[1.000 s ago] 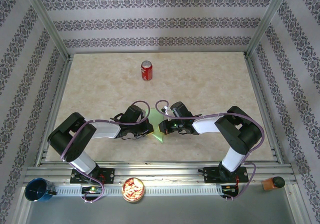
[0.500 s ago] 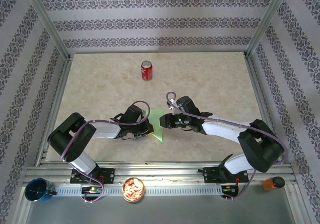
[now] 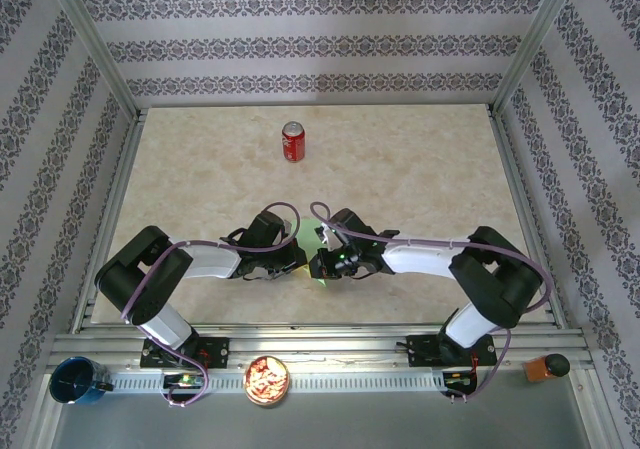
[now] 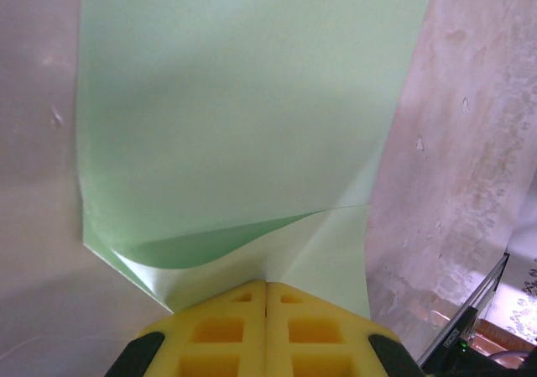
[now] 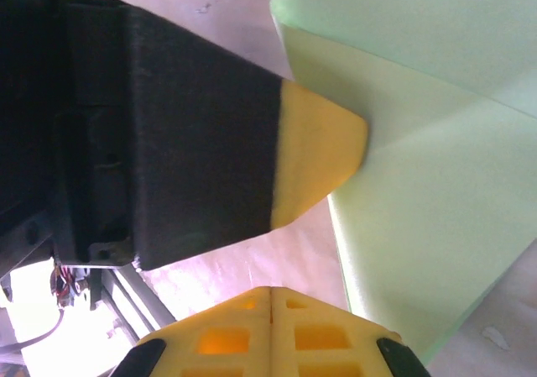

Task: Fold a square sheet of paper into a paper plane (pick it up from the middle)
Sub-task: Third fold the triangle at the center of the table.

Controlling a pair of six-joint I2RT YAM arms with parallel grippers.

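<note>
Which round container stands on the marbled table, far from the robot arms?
The red drinks can, upright at the far end of the beige marbled tabletop. The blue cup and the round tin of reddish bits sit by the front metal rail.

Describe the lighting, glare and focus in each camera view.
Top external: even, soft light, sharp throughout, with faint shadows under the arms. Left wrist: the square sheet of paper is bright and slightly soft, the table to its left looks washed out, and the left gripper is soft-edged close to the lens. Right wrist: blown-out glare in the lower-left corner.
</note>
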